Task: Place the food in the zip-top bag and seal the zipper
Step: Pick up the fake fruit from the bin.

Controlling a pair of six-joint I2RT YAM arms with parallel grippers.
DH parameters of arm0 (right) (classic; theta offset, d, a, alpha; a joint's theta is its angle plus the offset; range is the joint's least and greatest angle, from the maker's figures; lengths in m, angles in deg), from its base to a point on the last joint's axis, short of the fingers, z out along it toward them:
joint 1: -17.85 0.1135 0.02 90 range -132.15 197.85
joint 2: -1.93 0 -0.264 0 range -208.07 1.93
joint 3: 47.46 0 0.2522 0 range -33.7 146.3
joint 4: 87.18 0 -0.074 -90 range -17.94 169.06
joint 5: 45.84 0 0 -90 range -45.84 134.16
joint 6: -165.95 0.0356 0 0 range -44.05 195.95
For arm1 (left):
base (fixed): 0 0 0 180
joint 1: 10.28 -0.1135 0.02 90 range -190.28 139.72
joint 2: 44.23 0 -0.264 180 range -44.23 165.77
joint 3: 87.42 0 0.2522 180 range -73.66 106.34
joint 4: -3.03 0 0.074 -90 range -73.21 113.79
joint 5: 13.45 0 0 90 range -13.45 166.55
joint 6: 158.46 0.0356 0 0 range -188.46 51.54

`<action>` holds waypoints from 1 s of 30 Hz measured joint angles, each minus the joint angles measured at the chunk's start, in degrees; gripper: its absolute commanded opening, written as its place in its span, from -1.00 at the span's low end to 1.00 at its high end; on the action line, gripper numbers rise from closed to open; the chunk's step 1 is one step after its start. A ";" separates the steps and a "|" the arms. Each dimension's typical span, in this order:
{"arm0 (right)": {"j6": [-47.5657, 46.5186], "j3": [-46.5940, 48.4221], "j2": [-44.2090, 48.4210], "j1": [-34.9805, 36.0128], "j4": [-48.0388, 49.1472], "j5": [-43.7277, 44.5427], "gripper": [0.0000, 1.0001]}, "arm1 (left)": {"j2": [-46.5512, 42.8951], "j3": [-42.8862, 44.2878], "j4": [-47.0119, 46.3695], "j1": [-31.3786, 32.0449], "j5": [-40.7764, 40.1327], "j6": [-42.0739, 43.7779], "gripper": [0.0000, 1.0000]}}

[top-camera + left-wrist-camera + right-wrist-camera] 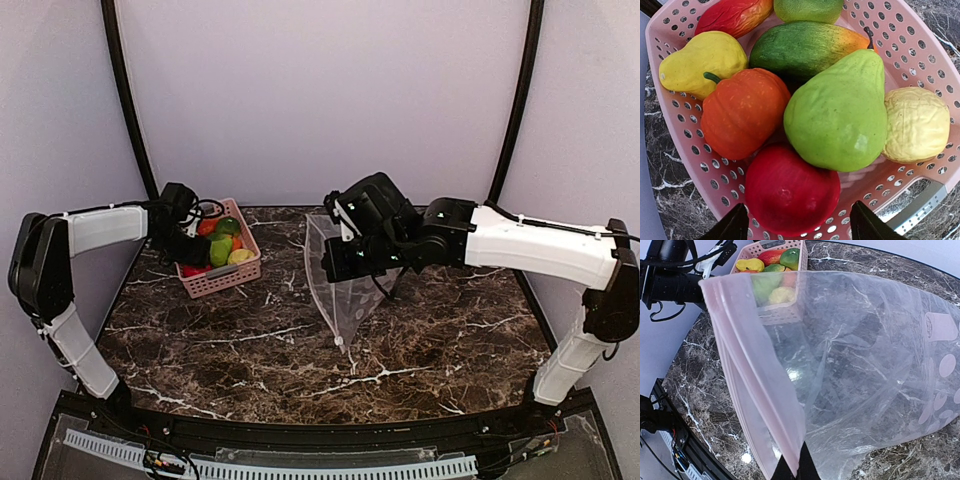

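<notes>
Between right fingers (807, 471), pink zipper (752, 375) strip

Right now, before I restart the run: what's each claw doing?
Left claw: open above the basket, holding nothing.
Right claw: closed on the bag, at its pink edge.

A dark brown marble-patterned table (300, 370) with white veins stands inside plain pale lilac walls (320, 90). Two black poles (130, 100) rise at its far corners. A black rail (330, 428) runs along its near edge, and below that a white slotted strip (300, 467), perhaps a cable duct. The light is soft and even.
</notes>
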 measured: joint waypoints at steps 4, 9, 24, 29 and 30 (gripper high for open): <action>0.04 -0.02 0.00 0.00 0.11 -0.11 -1.00 | 1.01 0.02 0.00 0.00 -0.35 0.24 0.42; 0.07 -0.04 0.00 0.00 0.85 -0.35 -1.00 | 2.43 0.02 0.04 -0.02 -0.26 0.44 0.42; 0.13 -0.13 -0.26 0.00 1.64 -1.36 -1.00 | 4.50 1.92 0.81 -0.04 1.55 1.31 0.48; 0.15 -0.13 -0.50 0.00 1.68 -1.51 -1.00 | 5.38 2.47 0.83 -0.07 0.37 1.55 0.54; 0.15 -0.13 -0.52 0.00 1.68 -1.53 -1.00 | 5.42 2.47 0.83 -0.07 0.20 1.57 0.55</action>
